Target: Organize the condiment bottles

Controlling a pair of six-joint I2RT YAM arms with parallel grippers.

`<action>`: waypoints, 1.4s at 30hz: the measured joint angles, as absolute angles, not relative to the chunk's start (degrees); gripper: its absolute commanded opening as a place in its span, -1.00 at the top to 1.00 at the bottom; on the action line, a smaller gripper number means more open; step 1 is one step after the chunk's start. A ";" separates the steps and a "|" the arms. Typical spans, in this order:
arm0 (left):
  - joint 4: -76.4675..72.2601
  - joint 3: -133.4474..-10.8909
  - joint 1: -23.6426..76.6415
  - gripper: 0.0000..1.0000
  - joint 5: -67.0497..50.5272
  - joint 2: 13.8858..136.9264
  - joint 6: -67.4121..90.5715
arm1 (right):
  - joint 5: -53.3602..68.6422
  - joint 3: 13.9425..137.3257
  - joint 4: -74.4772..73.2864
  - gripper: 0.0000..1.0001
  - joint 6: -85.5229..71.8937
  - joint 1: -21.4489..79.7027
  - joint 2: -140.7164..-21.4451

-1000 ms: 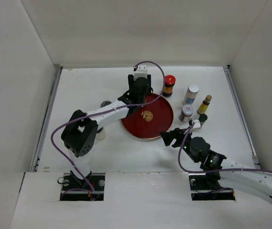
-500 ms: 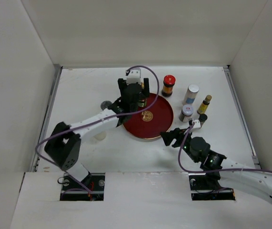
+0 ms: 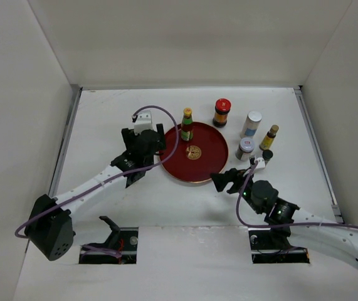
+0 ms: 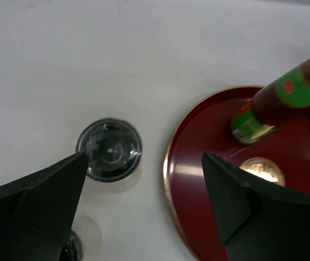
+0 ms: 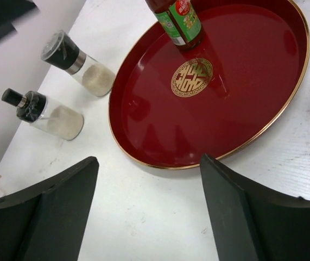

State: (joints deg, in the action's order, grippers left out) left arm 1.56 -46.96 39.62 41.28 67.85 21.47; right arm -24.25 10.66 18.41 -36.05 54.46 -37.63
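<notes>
A yellow-capped bottle with a green label (image 3: 186, 124) stands upright on the far left part of the round red tray (image 3: 199, 168). My left gripper (image 3: 144, 147) is open and empty, hanging just left of the tray. In the left wrist view a black-lidded jar (image 4: 109, 149) stands on the table by the left finger, and the bottle (image 4: 277, 100) stands at upper right. My right gripper (image 3: 224, 182) is open and empty at the tray's near right edge. A red-lidded dark jar (image 3: 221, 113), a white shaker (image 3: 251, 124), a slim yellow-capped bottle (image 3: 268, 137) and a silver-lidded jar (image 3: 245, 148) stand right of the tray.
The right wrist view shows the tray (image 5: 241, 98), the bottle (image 5: 179, 22) and two black-topped clear grinders (image 5: 76, 62) (image 5: 43, 114) left of it. A small black-capped bottle (image 3: 266, 155) stands by the right arm. White walls enclose the table.
My left gripper let go of the yellow-capped bottle, which now stands on the tray, and drew back to the left and nearer. The right arm has not moved.
</notes>
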 measured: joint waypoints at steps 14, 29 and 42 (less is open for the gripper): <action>-0.78 -40.58 33.36 -0.70 41.85 75.13 23.88 | -24.25 10.66 18.41 -0.92 -36.01 54.46 -39.46; -5.80 -42.50 29.78 0.31 37.23 80.12 22.57 | -24.25 10.66 18.44 -0.92 -36.01 54.46 -40.99; -8.84 -49.84 40.51 0.34 37.71 76.09 19.70 | -24.25 10.66 18.44 -0.91 -36.01 54.46 -40.91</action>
